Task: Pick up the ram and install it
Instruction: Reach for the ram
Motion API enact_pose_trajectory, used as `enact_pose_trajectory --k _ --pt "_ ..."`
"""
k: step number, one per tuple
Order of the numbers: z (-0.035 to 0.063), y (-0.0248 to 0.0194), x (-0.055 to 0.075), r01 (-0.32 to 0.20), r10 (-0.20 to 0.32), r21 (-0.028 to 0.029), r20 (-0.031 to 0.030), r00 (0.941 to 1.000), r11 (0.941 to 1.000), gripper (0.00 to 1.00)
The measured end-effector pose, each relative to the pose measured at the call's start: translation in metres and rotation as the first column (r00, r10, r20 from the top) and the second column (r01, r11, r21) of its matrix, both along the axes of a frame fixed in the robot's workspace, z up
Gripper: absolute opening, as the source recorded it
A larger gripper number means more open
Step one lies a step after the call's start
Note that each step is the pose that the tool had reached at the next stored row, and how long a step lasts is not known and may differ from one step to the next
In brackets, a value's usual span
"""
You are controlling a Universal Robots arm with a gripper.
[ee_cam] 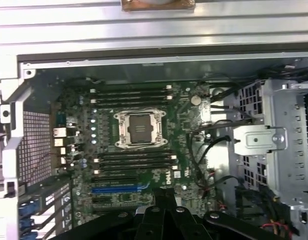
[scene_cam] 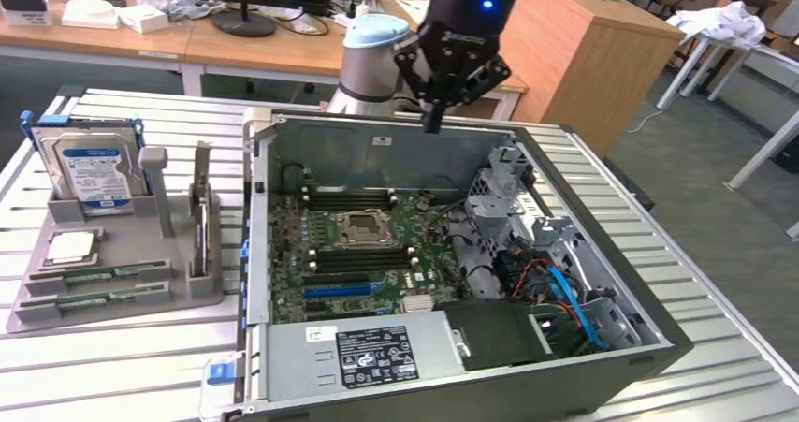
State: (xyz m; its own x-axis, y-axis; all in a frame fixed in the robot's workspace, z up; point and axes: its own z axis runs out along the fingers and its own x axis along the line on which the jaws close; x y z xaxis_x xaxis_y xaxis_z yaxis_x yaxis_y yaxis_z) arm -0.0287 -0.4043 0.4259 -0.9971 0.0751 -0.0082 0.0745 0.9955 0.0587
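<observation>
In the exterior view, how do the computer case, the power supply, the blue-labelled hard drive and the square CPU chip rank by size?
1. Computer case, by far the largest.
2. Power supply, though it sits nearest the camera.
3. Blue-labelled hard drive.
4. Square CPU chip, clearly the smallest.

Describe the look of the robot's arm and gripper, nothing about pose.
The arm is a silver-grey tube joint with a pale blue cap. The gripper is black and angular, with white lettering, a lit blue light, and black linkages tapering to slim jaws.
</observation>
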Motion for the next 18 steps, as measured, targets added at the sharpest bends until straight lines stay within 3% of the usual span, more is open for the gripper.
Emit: enact_pose_trajectory --k 18 --pt "-0.0042 -0.0023 -0.082 0.0 0.0 -0.0001 0.0046 1.0 1.0 0.1"
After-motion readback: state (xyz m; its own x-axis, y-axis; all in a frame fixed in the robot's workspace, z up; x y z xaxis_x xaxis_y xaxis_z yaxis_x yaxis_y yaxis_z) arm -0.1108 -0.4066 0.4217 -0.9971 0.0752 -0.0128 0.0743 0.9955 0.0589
